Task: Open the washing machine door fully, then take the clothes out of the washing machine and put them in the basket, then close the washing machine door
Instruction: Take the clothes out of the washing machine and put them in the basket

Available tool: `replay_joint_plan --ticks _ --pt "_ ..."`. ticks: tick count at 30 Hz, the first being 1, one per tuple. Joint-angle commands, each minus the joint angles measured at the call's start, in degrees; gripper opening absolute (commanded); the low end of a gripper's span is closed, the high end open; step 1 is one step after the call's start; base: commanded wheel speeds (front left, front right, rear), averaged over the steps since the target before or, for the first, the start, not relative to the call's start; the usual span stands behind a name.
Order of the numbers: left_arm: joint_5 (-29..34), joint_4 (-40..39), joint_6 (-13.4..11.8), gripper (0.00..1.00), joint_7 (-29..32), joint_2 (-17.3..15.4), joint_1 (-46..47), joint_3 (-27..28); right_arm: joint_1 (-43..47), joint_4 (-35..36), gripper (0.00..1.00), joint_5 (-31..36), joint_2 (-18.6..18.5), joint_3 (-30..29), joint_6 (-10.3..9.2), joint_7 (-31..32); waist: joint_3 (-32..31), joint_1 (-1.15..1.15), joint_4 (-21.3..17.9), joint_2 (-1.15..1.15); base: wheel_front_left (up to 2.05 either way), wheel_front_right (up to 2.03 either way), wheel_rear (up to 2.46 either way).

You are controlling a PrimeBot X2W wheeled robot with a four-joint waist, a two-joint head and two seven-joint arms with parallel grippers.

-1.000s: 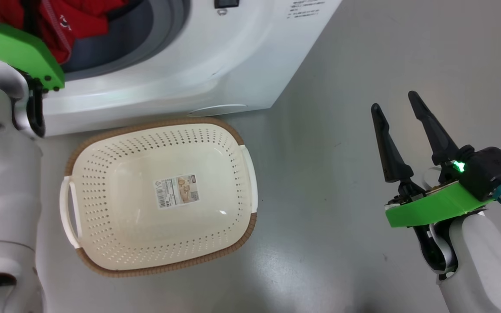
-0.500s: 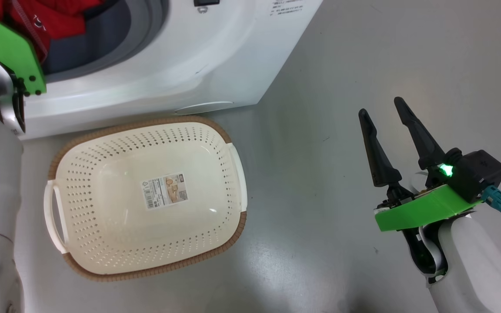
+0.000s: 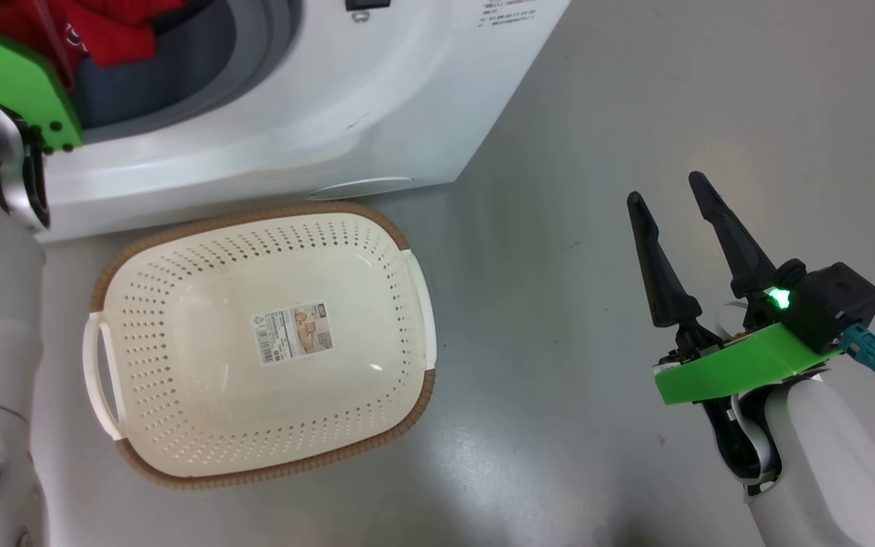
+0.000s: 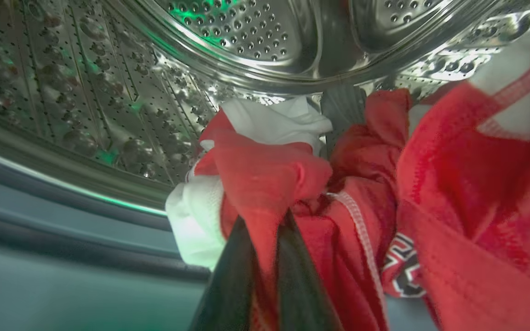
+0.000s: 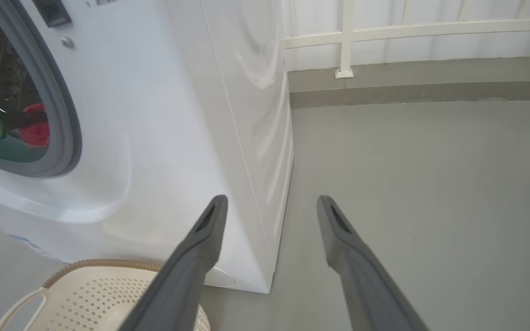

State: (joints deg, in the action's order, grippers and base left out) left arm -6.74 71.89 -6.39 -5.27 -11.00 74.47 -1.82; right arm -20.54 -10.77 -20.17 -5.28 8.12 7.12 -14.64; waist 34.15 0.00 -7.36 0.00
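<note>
**Left gripper clamped on the clothes inside the drum**

The left gripper (image 4: 265,230) reaches into the washer (image 3: 316,114). Its two dark fingers are pressed together on a fold of the red-and-white clothes (image 4: 269,170), which lie heaped against the wall of the perforated drum (image 4: 85,92). The pinch takes an upstanding ridge of fabric, probably because a raised fold gives the narrow tips something to bite. The rest of the pile lies loose, to the right in the left wrist view, and is not held.

The basket (image 3: 259,475) stands empty on the floor (image 3: 597,152), just in front of the washer and below the drum mouth, so a lifted garment has only a short way to travel. The right gripper (image 3: 669,190) hangs over bare floor, well apart from basket and washer, fingers spread and holding nothing. Parked there, it leaves the way between drum and basket clear.

Judged stage: first garment gripped, not yet drawn out.
</note>
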Motion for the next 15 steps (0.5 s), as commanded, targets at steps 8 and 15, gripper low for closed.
replay_joint_plan --ticks 8,15 --pt "-5.77 -3.27 4.92 0.00 -7.63 -0.50 -2.30 4.25 -0.08 0.79 1.00 0.09 -0.57 0.80 0.36 -0.36 -1.46 0.00 1.40 0.00 0.00 0.00 0.00" --pt "-7.63 -7.94 7.84 0.00 -9.59 0.49 -5.40 5.23 0.52 0.62 1.00 0.26 -1.39 0.63 0.36 -0.36 -3.59 0.00 2.75 0.00 0.00 0.00 0.00"
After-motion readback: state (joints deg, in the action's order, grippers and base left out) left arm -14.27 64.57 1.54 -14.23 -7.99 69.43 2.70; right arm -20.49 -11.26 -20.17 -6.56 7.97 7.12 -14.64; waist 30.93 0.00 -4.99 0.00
